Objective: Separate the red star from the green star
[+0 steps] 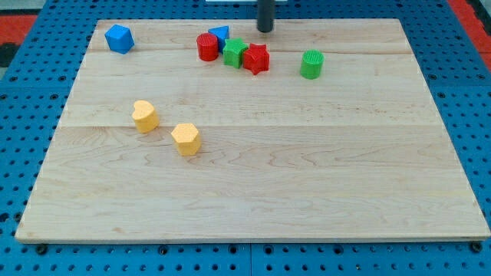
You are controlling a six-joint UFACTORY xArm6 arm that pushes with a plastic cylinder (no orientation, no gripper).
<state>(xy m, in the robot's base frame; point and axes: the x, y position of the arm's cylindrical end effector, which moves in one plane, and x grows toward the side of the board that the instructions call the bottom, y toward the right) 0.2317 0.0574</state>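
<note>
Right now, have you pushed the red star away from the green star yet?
Not yet. The red star and the green star sit right against each other near the view's top, so nothing looks done. In hand: my tip stands just above the red star, apart from it. Left: pushing the red star away until bare board shows between the two.

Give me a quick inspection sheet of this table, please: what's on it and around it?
Surface: wooden board, flat.
Job's things: red star touching green star on its left.
Clutter: red cylinder, blue block, blue block, green cylinder, two yellow blocks.
Gripper: none; my tip sits just above the red star, toward the view's top.
Cables: nothing seen.
Surroundings: blue perforated base.
</note>
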